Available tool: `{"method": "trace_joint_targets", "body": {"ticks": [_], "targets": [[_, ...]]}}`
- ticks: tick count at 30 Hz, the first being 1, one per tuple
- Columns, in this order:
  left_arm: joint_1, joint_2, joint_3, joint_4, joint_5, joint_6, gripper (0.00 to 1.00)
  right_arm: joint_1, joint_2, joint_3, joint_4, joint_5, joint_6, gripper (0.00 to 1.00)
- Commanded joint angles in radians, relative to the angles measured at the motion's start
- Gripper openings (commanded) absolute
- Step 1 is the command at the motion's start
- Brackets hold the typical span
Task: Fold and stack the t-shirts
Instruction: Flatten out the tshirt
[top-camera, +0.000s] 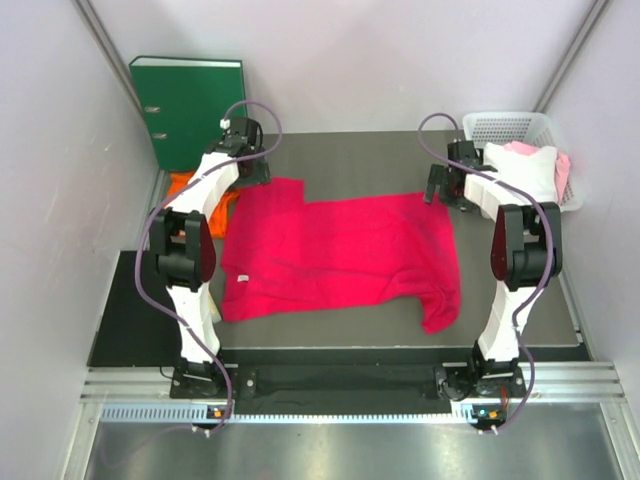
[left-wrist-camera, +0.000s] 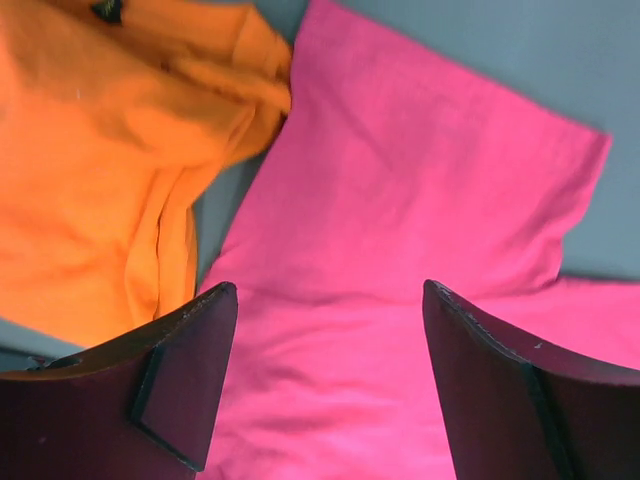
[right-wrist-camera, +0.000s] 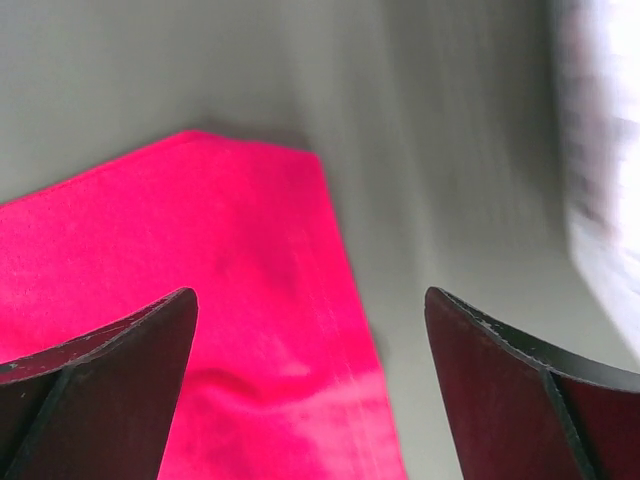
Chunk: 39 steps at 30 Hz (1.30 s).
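Observation:
The crimson-pink t-shirt (top-camera: 340, 255) lies spread on the dark mat, a small white label at its near left edge. The bright orange t-shirt (top-camera: 185, 188) is bunched at the far left, partly under the left arm. My left gripper (top-camera: 250, 170) is open above the pink shirt's far left sleeve (left-wrist-camera: 400, 170), with the orange shirt (left-wrist-camera: 100, 150) beside it. My right gripper (top-camera: 445, 190) is open above the pink shirt's far right corner (right-wrist-camera: 250, 250). Neither holds anything.
A green ring binder (top-camera: 187, 105) stands at the back left. A white basket (top-camera: 520, 140) with white and pink cloth sits at the back right. White walls close in both sides.

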<state>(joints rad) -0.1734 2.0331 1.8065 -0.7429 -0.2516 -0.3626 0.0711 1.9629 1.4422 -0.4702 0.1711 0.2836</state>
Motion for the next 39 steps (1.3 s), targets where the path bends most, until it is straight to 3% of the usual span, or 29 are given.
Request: {"method": "trace_joint_targets", "body": {"ticks": [1, 7, 9, 10, 11, 14, 30, 39], "targets": [[0.018, 0.039, 0.086, 0.050, -0.002, 0.005, 0.79, -0.005, 0.053, 0.041, 0.077, -0.025, 0.019, 0.94], [0.035, 0.079, 0.125, 0.062, 0.023, 0.001, 0.75, 0.001, 0.120, 0.075, 0.126, -0.035, 0.039, 0.92], [0.040, 0.111, 0.142, 0.060, 0.051, 0.002, 0.75, 0.004, 0.151, 0.102, 0.127, -0.035, 0.038, 0.84], [0.040, 0.122, 0.161, 0.059, 0.063, 0.005, 0.76, 0.004, 0.162, 0.113, 0.124, -0.041, 0.037, 0.65], [0.040, 0.148, 0.172, 0.057, 0.077, 0.004, 0.77, 0.004, 0.184, 0.147, 0.107, -0.041, 0.037, 0.21], [0.041, 0.193, 0.209, 0.053, 0.100, 0.004, 0.79, 0.004, 0.198, 0.165, 0.085, -0.055, 0.032, 0.00], [0.049, 0.354, 0.355, 0.025, 0.156, -0.015, 0.79, -0.054, 0.094, 0.129, 0.031, 0.067, -0.003, 0.00], [0.057, 0.430, 0.425, 0.056, 0.207, -0.010, 0.83, -0.056, 0.119, 0.152, 0.028, 0.005, -0.009, 0.00]]}}
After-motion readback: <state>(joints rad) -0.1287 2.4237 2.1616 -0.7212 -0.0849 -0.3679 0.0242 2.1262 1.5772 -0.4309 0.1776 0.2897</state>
